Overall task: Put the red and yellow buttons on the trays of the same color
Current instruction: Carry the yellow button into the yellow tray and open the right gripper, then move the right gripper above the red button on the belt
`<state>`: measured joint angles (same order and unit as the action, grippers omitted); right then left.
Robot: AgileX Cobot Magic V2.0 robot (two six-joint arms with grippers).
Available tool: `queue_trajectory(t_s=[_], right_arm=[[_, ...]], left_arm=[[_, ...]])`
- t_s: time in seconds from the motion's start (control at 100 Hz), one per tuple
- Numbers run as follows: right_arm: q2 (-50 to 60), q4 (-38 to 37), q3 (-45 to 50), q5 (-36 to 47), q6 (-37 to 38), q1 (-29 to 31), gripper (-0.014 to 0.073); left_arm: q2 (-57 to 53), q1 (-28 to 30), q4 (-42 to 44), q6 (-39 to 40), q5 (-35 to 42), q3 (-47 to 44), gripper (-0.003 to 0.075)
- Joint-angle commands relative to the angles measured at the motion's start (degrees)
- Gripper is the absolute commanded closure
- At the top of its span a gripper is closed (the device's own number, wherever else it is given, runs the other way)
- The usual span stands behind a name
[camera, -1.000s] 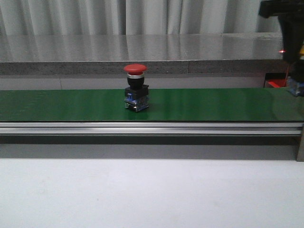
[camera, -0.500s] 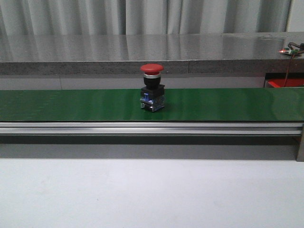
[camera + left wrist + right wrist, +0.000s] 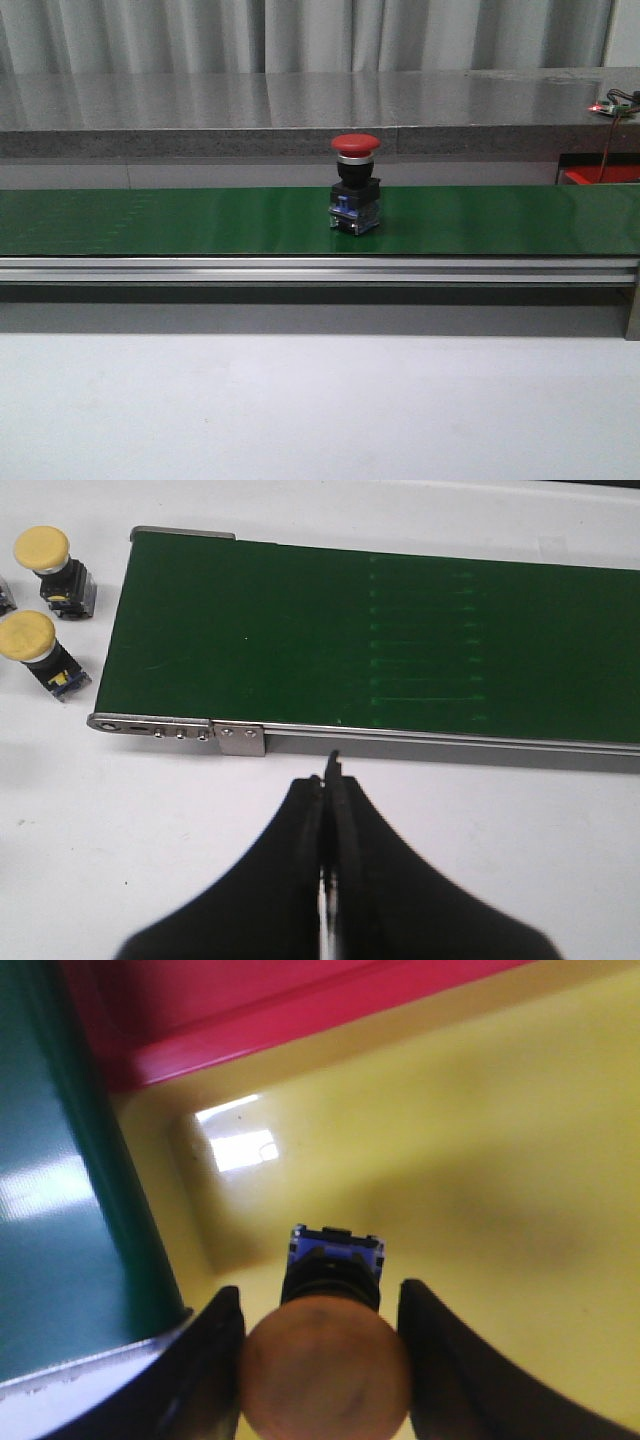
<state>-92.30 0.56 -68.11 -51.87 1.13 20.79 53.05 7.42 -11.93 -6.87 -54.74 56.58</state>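
Note:
A red button stands upright on the green conveyor belt, a little right of the middle in the front view. My right gripper is shut on a yellow button by its cap and holds it over the yellow tray, with the red tray beside it. My left gripper is shut and empty above the white table, just in front of the belt's edge. Two more yellow buttons stand on the table beside the belt's end. Neither gripper shows in the front view.
The belt's metal rail runs across the front view. The red tray's corner shows at the belt's right end. A grey counter and curtains stand behind. The belt's edge borders the yellow tray.
The red button has travelled to the right along the belt. My right arm, at the upper right of the front view one second ago, has left that view.

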Motion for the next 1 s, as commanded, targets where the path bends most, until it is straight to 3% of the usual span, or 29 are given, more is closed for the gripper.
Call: queue_trajectory(t_s=[0.0,0.32,0.39,0.51,0.56,0.99], right_arm=[[0.0,0.5,-1.2,3.3,-0.6,0.4,0.0415],[-5.1,0.7,-1.2,4.4,-0.6,0.4,0.0397],[-5.3,0.7,-1.2,4.4,-0.6,0.4,0.0314],[-5.3,0.7,-1.3,4.4,-0.6,0.4,0.0101],[-5.2,0.7,-1.6,4.3,-0.6,0.4,0.006],[3.9,1.2,-3.6,1.1,-1.1,-0.3,0.006]], left_arm=[[-0.5,-0.3,-1.1,0.0,3.2,1.3,0.0739],[-0.5,-0.3,-1.1,0.0,3.2,1.3,0.0739],[-0.5,-0.3,-1.1,0.0,3.2,1.3,0.0739],[-0.5,-0.3,-1.1,0.0,3.2,1.3,0.0739],[-0.5,-0.3,-1.1,0.0,3.2,1.3,0.0739],[-0.5,-0.3,-1.1,0.0,3.2,1.3,0.0739]])
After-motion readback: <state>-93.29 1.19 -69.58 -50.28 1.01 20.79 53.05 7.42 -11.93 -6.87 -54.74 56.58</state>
